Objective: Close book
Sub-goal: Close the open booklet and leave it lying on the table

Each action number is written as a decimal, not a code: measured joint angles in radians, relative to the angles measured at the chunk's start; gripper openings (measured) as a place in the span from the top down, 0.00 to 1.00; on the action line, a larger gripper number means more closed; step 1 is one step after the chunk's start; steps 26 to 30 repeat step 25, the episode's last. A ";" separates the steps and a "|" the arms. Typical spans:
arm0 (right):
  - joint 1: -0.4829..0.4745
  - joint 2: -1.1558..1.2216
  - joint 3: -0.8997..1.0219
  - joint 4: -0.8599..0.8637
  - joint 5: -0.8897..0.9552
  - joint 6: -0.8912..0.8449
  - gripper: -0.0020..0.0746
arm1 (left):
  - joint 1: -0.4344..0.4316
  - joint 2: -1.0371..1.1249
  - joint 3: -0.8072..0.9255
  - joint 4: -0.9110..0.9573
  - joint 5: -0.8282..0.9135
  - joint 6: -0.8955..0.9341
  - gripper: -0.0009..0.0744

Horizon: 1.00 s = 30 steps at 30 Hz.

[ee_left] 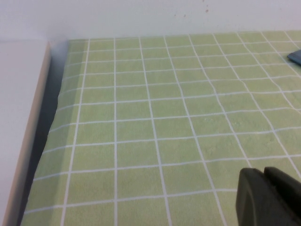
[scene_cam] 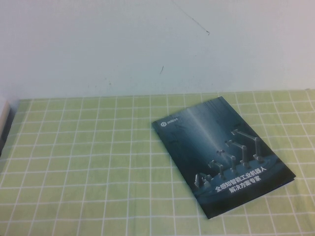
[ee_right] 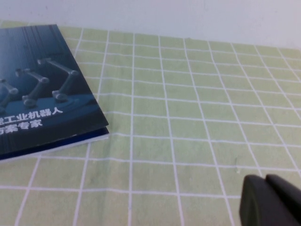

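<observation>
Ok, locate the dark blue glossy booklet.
High view: the booklet lies closed on green checked cloth, robot's right. The left hand and right hand hover over bare cloth.

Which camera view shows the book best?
The high view: the whole closed book lies flat on the checked cloth. The right wrist view crops it; the left wrist view catches one corner. The left gripper and right gripper hover above bare cloth.

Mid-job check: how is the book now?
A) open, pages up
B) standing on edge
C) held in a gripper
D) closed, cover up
D: the book lies closed, cover up, on the checked cloth; left gripper and right gripper hang over bare cloth, off it.
</observation>
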 joint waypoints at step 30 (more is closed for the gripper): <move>0.054 0.000 0.000 -0.008 0.000 0.025 0.98 | 0.000 0.000 0.000 0.000 0.000 0.000 0.99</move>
